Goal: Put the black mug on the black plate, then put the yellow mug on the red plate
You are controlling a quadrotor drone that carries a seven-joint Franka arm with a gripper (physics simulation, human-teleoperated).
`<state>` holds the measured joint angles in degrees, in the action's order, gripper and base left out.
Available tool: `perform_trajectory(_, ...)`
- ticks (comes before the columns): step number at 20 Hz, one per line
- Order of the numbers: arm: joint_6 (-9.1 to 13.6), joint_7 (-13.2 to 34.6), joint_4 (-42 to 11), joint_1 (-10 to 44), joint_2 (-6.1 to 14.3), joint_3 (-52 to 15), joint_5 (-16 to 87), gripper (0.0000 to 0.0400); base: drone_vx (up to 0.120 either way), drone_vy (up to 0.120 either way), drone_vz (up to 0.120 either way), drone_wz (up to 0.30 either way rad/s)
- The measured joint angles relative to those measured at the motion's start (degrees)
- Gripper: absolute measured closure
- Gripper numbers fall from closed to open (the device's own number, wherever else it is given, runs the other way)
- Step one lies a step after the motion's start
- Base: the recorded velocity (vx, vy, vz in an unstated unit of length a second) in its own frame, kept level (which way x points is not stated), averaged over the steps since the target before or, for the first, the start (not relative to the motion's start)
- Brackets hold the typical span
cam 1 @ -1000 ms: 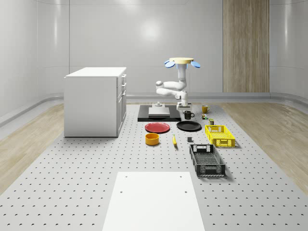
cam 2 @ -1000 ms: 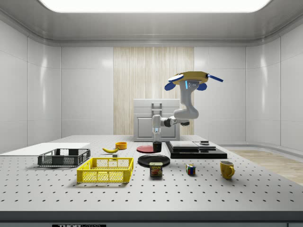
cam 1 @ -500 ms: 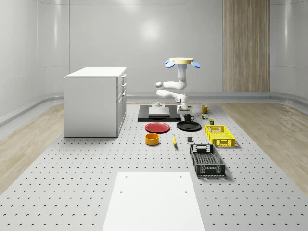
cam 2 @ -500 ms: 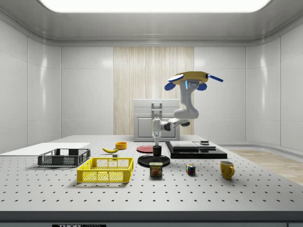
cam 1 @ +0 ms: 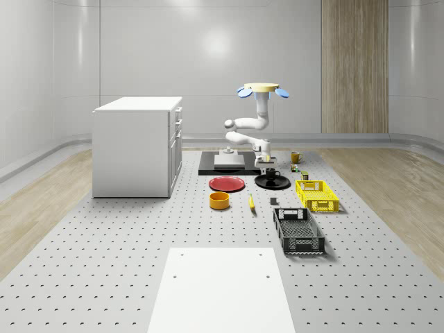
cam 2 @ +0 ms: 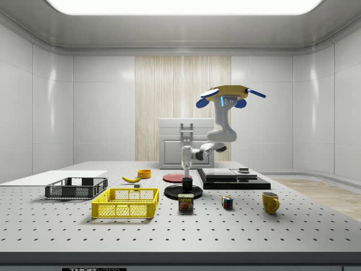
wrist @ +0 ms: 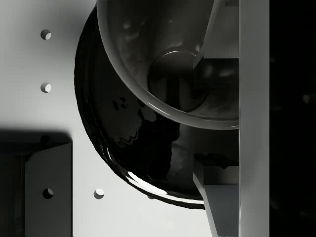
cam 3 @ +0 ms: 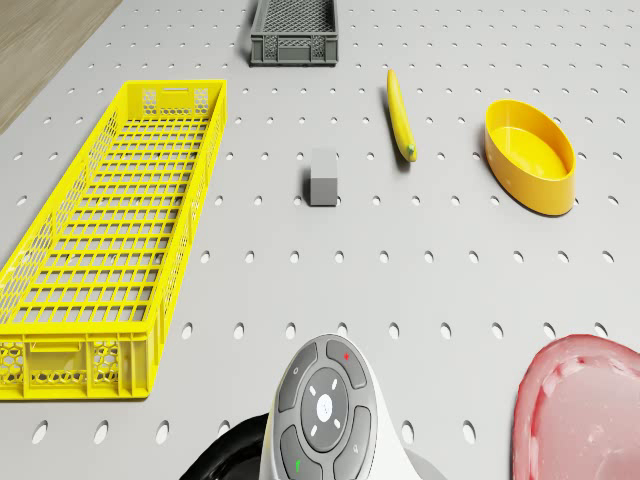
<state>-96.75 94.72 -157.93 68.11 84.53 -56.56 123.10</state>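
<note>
A pale, glossy-walled room holds a grey perforated table (cam 1: 104, 263) that carries everything.

The black mug (cam 1: 270, 173) stands upright over the black plate (cam 1: 280, 183) — in the side view it appears as a dark cylinder (cam 2: 186, 182) on the plate (cam 2: 175, 193). The wrist view looks down into the mug's bowl (wrist: 177, 74), with the plate's glossy rim (wrist: 123, 148) below it. The gripper (cam 2: 185, 174) points straight down at the mug, one pale finger (wrist: 253, 98) lying along the mug's wall; I cannot tell from the pictures whether the pincer is clamped on the mug or slack.

The drone (cam 1: 262, 89) hovers above the table's far part, beyond the black plate, near a dark slab (cam 1: 208, 167); its arm (cam 1: 244, 132) bends forward and down toward the plate.

The red plate (cam 1: 227, 184) lies just to the black plate's left in the whole-scene view. The yellow mug (cam 1: 295, 157) stands farther back and to the right, well apart from the red plate; in the side view it is at the near right (cam 2: 271, 202).

Nearer lie a yellow bowl (cam 3: 530, 155), a banana (cam 3: 400, 115), a small grey block (cam 3: 322, 177), a yellow crate (cam 3: 110, 230) and a dark crate (cam 1: 298, 231). A white cabinet (cam 1: 135, 146) stands at the whole-scene view's left.
</note>
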Motion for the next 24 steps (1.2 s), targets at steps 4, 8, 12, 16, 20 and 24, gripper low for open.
perform_trajectory(4, 0.83, -0.17, -0.62, -0.54, -0.23, -0.86, -0.68, 0.0055, 0.0, 0.0, 0.0, 0.0)
perform_trajectory(8, 2.22, -0.28, -1.91, -1.35, -0.31, -2.99, -2.58, 0.002, 0.0, 0.0, 0.09, 0.0)
perform_trajectory(12, 3.11, -0.35, -2.67, -1.84, -0.44, -4.35, -3.8, 0.0007, 0.0, 0.0, 0.12, 0.0)
perform_trajectory(16, 3.6, -0.41, -3.0, -2.1, -0.58, -4.98, -4.33, 0.0003, 0.0, 0.0, 0.12, 0.0)
perform_trajectory(20, 3.87, -0.46, -3.15, -2.24, -0.72, -5.22, -4.52, 0.0001, -0.06, 0.1, 0.09, 0.0)
perform_trajectory(24, 4.04, -0.51, -3.21, -2.34, -0.84, -5.31, -4.56, 0.0, -0.12, 0.12, 0.0, 0.0)
